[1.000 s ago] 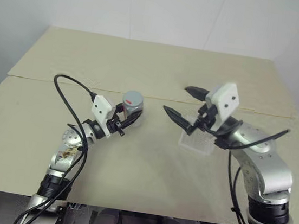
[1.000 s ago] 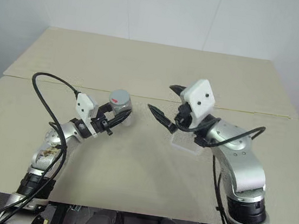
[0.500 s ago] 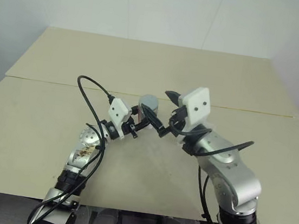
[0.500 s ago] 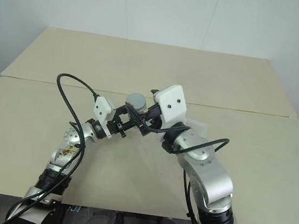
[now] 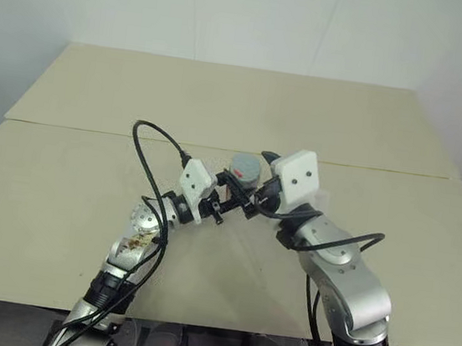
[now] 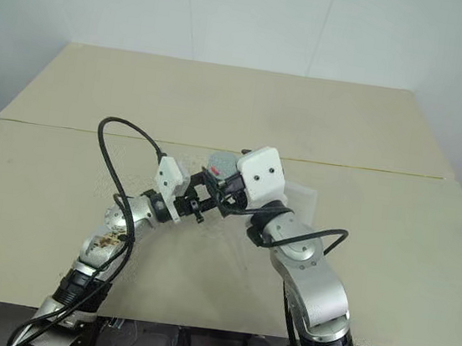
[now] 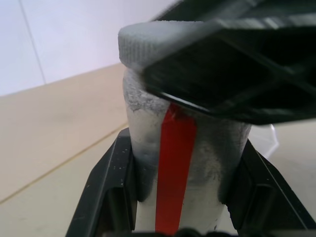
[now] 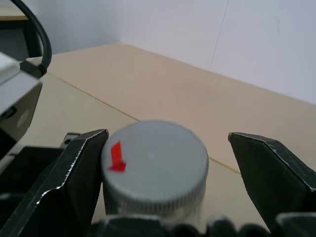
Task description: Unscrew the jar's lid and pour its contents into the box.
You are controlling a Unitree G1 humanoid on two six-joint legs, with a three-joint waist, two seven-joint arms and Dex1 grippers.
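— Pale beige table point(image 5: 87, 181) under a white wall, that's the whole setting. What worries you?

— I judge the lid could be caught off-centre. My right gripper point(image 8: 165, 148) stands spread wide around the lid point(image 8: 154, 163): one finger point(image 8: 74, 168) is touching or nearly touching its edge, the other is well apart from it. Closing like that might shove the jar point(image 7: 185, 163) sideways in my left gripper point(image 7: 185, 197), which is clamped on the jar's body, and twisting could then slip.

— Where's the jar itself?

— Held up off the table, between my two arms, with the box point(image 6: 299, 202) just beside it on my right side.

— How does it look?

— Silver-grey, rough-surfaced, a red stripe down its side; the lid is grey with a ribbed rim and a small red mark on top, seated on the jar.
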